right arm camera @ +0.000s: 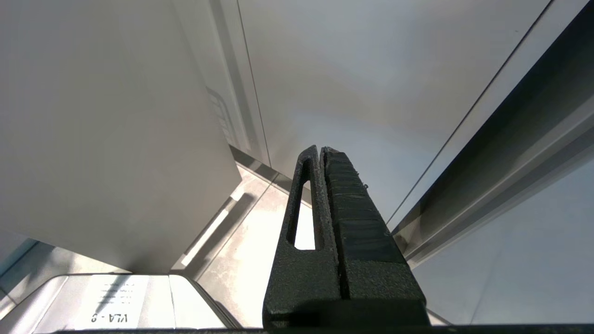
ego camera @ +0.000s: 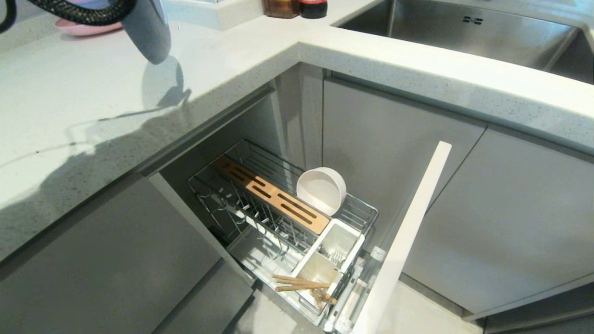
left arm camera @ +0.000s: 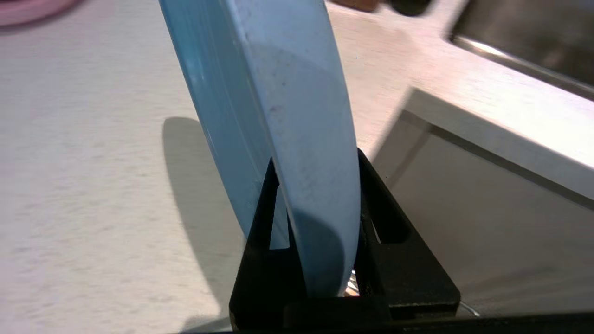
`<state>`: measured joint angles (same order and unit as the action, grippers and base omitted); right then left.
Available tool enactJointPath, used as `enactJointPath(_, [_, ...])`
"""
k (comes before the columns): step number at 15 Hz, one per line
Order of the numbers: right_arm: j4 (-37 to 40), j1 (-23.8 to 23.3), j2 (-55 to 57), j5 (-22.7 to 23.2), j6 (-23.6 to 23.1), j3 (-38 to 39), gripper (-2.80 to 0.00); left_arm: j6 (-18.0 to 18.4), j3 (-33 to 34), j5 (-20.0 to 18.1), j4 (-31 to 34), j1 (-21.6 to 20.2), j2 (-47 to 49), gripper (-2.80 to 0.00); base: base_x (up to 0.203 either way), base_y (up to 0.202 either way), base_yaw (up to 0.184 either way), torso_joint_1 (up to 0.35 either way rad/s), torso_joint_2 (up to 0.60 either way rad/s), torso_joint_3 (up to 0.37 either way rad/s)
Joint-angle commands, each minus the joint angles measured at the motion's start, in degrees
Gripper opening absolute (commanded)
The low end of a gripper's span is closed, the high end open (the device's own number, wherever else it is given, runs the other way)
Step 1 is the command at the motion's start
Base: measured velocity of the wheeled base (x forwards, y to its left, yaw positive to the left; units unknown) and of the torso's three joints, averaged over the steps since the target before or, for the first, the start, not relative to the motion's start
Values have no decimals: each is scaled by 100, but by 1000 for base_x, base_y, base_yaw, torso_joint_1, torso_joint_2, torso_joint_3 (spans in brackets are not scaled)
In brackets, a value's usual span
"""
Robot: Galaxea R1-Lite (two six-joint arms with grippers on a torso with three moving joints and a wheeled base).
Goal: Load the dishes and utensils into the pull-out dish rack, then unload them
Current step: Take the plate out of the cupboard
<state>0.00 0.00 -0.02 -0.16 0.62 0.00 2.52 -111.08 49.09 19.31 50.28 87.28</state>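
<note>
My left gripper [left arm camera: 315, 155] is shut on the rim of the light-blue plate [left arm camera: 297, 116] and holds it on edge above the white countertop [left arm camera: 83, 195]. The head view shows that plate [ego camera: 148, 32] hanging at the top left. Below the counter, the pull-out dish rack [ego camera: 366, 211] stands drawn out. An off-white bowl [ego camera: 321, 190] leans on its side in it, behind the bamboo strip [ego camera: 271, 195]. Wooden chopsticks [ego camera: 299, 282] lie across the front white cup, and metal cutlery [ego camera: 332, 256] sits in the cup behind. My right gripper [right arm camera: 321, 149] is shut, holds nothing and hangs low by the cabinet fronts.
A pink plate [ego camera: 86, 28] lies at the counter's far left. The steel sink [ego camera: 464, 32] is set into the counter at the right, with dark jars [ego camera: 297, 7] beside it. The rack's pale front panel [ego camera: 403, 241] juts out between the grey cabinet doors.
</note>
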Motion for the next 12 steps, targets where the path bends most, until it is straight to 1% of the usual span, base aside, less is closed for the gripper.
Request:
enactJointPath(1, [0,0,2,-2,-1,9,-280,2,-1,31,19,-538,-33,-280,0,0,0,0,0,0])
enactJointPath(4, [0,0,2,-2,-1,9,-280,3,-1,38,22,-1304,-36,-280,0,0,0,0,0,0])
enactJointPath(6, [0,0,2,-2,-1,9,-280,10,-1,36,24,-1679,-45,-280,0,0,0,0,0,0])
enactJointPath(10, [0,0,2,-2,-1,9,-280,67,-7,31,153,-2105,-71,-280,0,0,0,0,0,0])
enactJointPath(11, [0,0,2,-2,-1,9,-280,131,-7,27,329,-2255,-105,-280,0,0,0,0,0,0])
enactJointPath(12, [0,0,2,-2,-1,9,-280,221,-6,18,640,-2421,-133,-280,0,0,0,0,0,0])
